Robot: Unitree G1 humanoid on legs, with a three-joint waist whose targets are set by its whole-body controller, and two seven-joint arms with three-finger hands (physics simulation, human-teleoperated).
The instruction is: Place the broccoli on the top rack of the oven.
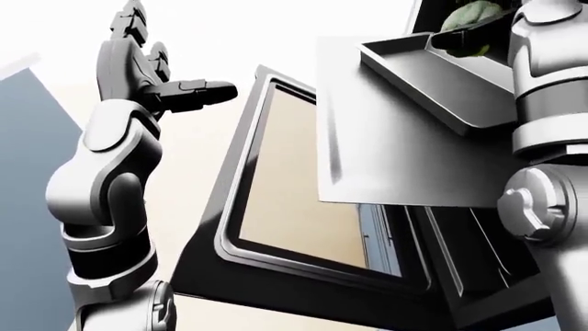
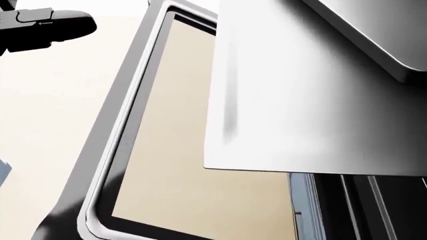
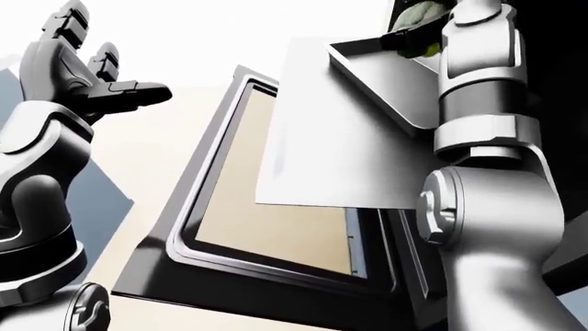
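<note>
1 broccoli (image 1: 471, 21) seemingly held by right hand (image 1: 478, 38) over tray (image 1: 432, 83).

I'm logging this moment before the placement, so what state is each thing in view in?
Oven door: open, swung down toward the camera.
Tray: tilted, partly behind the right arm.
Flat metal sheet: under the tray, overhanging the door glass.
Broccoli: at the tray's upper end, fingers around it hidden.
Left hand: open, empty, raised left of the door.
Right hand: grip cannot be told.
</note>
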